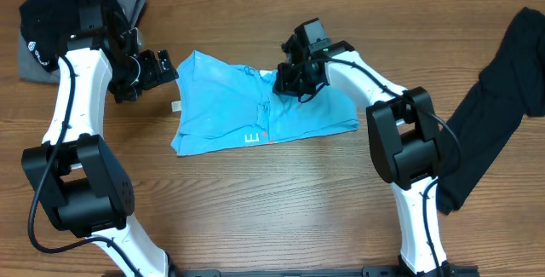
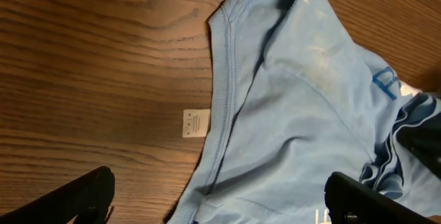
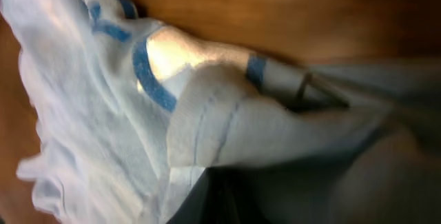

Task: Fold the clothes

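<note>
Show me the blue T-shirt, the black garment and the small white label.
blue T-shirt (image 1: 217, 98): overhead view, left half of the cloth.
black garment (image 1: 498, 98): overhead view, its wide middle part.
white label (image 2: 196, 123): left wrist view, centre of the label.

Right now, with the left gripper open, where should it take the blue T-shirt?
Probably the ribbed edge of the T-shirt beside the white tag, approached from the table side: it lies flat and exposed, right before the open left gripper.
</note>
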Robot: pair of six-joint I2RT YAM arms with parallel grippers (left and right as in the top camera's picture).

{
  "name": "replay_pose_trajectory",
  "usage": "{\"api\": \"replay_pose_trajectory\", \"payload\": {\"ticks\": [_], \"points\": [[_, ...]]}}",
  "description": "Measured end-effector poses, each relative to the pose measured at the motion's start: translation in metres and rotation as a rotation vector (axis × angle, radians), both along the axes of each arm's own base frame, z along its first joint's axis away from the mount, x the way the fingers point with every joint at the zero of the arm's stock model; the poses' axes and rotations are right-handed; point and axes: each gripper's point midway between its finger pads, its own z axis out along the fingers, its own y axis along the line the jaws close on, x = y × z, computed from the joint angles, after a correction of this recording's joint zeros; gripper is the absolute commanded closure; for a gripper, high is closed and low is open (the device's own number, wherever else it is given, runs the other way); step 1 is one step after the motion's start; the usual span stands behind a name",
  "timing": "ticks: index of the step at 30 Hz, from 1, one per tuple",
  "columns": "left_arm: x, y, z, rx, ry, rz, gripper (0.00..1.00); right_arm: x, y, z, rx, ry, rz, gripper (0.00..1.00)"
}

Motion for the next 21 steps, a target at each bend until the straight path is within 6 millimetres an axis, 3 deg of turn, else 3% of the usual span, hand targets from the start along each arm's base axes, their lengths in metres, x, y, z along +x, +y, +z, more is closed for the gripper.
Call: {"api": "replay_pose_trajectory", "payload": {"ticks": [2,5,7,9,10,15,17,21], "points": [[0.000,0.000,0.000,0.000,0.000,0.000,0.00,-0.005,-0.002,0.003,-0.012,0.020,0.015,0.91],[0.000,0.000,0.000,0.000,0.000,0.000,0.00,-0.002,-0.011,0.015,-0.033,0.033,0.015,0.75],[0.000,0.000,0.000,0.001,-0.001,0.000,0.00,0.005,-0.025,0.024,-0.061,0.029,-0.006,0.56],[0.000,0.000,0.000,0.000,-0.001,0.000,0.00,0.014,-0.050,0.038,-0.098,0.021,-0.047,0.50],[0.000,0.000,0.000,0.000,-0.002,0.000,0.00,0.018,-0.065,0.047,-0.116,0.018,-0.078,0.51],[0.001,0.000,0.000,0.001,-0.003,0.000,0.00,0.019,-0.133,0.079,-0.175,0.039,-0.176,0.75],[0.001,0.000,0.000,0.000,-0.002,0.000,0.00,0.016,-0.153,0.076,-0.198,0.054,-0.185,0.85],[0.000,0.000,0.000,0.000,-0.001,0.000,0.00,-0.002,-0.162,0.046,-0.228,0.110,-0.157,0.93]]}}
